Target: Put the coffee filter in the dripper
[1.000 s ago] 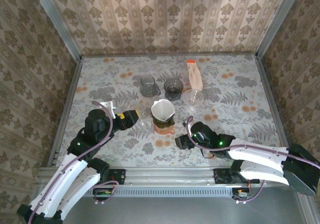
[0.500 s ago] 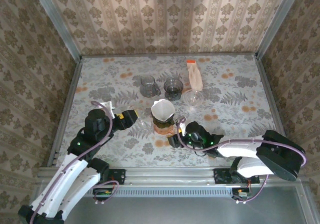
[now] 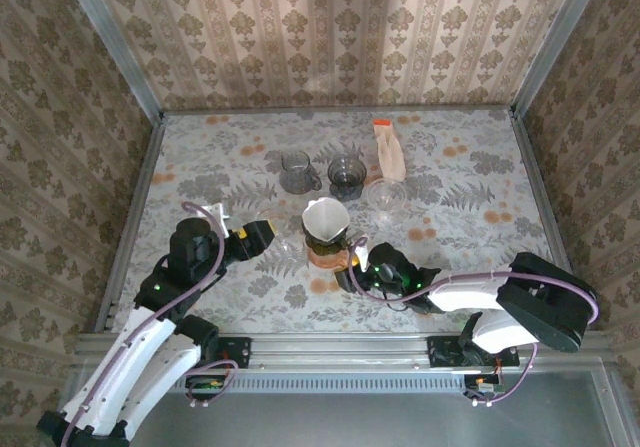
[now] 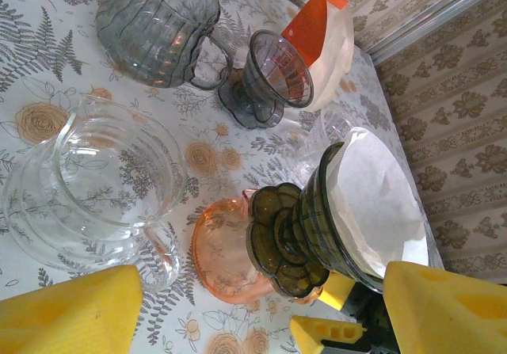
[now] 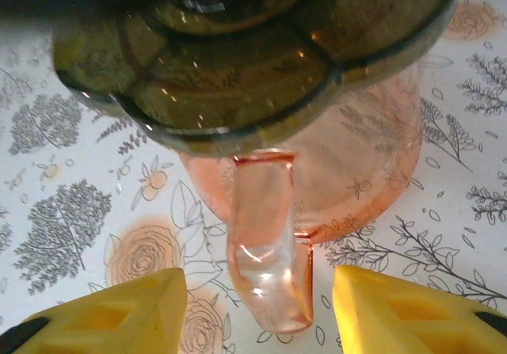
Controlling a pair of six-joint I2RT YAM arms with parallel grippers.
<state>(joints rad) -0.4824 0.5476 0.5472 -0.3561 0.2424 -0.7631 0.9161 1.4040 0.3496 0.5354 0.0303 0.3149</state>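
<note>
Your filter (image 4: 372, 203) sits inside the dripper (image 4: 305, 231), which stands on a pink cup (image 4: 218, 263). Your right gripper (image 3: 348, 272), just on the dripper's near side, is closing, its fingers (image 5: 119, 314) astride the cup's handle (image 5: 265, 235) without touching. Your left gripper (image 3: 268, 235), left of the dripper, is released and empty.

The white paper cone filter (image 4: 372, 203) sits spread open inside the smoky olive ribbed glass dripper (image 4: 297, 227), which stands upright atop a pink glass mug (image 4: 222, 263).
</note>
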